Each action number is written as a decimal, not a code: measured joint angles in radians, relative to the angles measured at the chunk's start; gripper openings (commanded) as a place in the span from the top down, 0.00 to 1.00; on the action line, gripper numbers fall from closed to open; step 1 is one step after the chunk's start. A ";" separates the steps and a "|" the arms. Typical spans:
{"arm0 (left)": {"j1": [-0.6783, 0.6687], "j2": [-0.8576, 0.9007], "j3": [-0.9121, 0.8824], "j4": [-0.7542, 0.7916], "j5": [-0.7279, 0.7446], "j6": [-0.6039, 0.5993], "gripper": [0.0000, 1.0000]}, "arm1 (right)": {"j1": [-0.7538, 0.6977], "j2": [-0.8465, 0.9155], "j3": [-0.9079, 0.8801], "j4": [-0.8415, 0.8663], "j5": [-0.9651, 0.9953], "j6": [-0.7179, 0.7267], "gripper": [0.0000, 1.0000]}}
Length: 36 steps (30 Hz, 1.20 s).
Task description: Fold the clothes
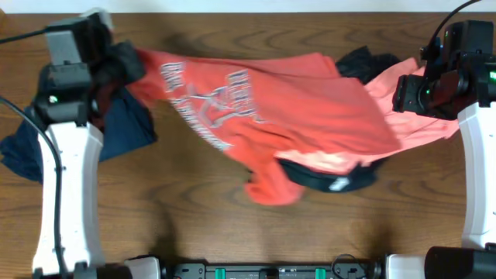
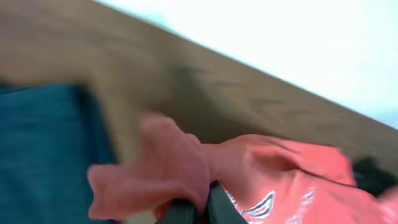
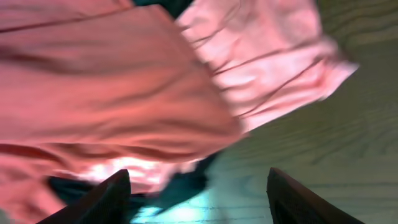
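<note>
A red-orange T-shirt (image 1: 287,105) with white lettering lies spread and stretched across the table. My left gripper (image 1: 124,62) is shut on its left edge; the left wrist view shows the fingers (image 2: 202,208) pinching a bunch of the red cloth (image 2: 161,168). My right gripper (image 1: 411,89) is open at the shirt's right end, over a lighter pink part (image 1: 422,128). In the right wrist view its fingers (image 3: 199,193) stand wide apart above the table, with the red shirt (image 3: 106,81) ahead and nothing between them.
A dark blue garment (image 1: 116,128) lies at the left under my left arm and shows in the left wrist view (image 2: 43,155). Dark clothing lies under the shirt at the front (image 1: 329,180) and back right (image 1: 364,62). The wooden table's (image 1: 194,209) front is bare.
</note>
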 measured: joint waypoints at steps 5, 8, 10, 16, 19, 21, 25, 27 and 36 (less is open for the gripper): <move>0.092 0.149 -0.014 -0.008 -0.049 0.000 0.43 | 0.000 0.000 0.000 -0.015 0.000 0.002 0.25; 0.123 0.195 -0.026 -0.062 -0.028 -0.011 0.09 | 0.000 0.000 0.000 -0.016 0.000 0.003 0.23; 0.119 0.202 -0.026 -0.121 0.019 -0.019 0.05 | 0.000 0.000 0.000 -0.016 0.000 0.003 0.25; 0.008 0.201 -0.056 -0.334 0.148 -0.024 0.02 | 0.000 0.000 -0.028 -0.011 -0.001 0.003 0.25; -0.090 0.201 -0.126 -0.354 0.175 -0.019 0.02 | 0.000 0.000 -0.059 0.002 -0.001 0.000 0.21; -0.151 0.201 -0.186 -0.338 0.185 -0.018 0.02 | 0.000 0.000 -0.093 0.023 -0.001 -0.004 0.20; -0.257 0.201 -0.312 -0.259 0.201 -0.016 0.02 | 0.000 0.000 -0.151 0.056 -0.001 -0.004 0.20; -0.302 0.202 -0.376 -0.207 0.205 -0.016 0.03 | 0.000 0.000 -0.171 0.068 -0.001 -0.004 0.20; -0.469 0.202 -0.569 0.025 0.206 -0.025 0.94 | 0.000 0.000 -0.190 0.087 -0.001 -0.004 0.23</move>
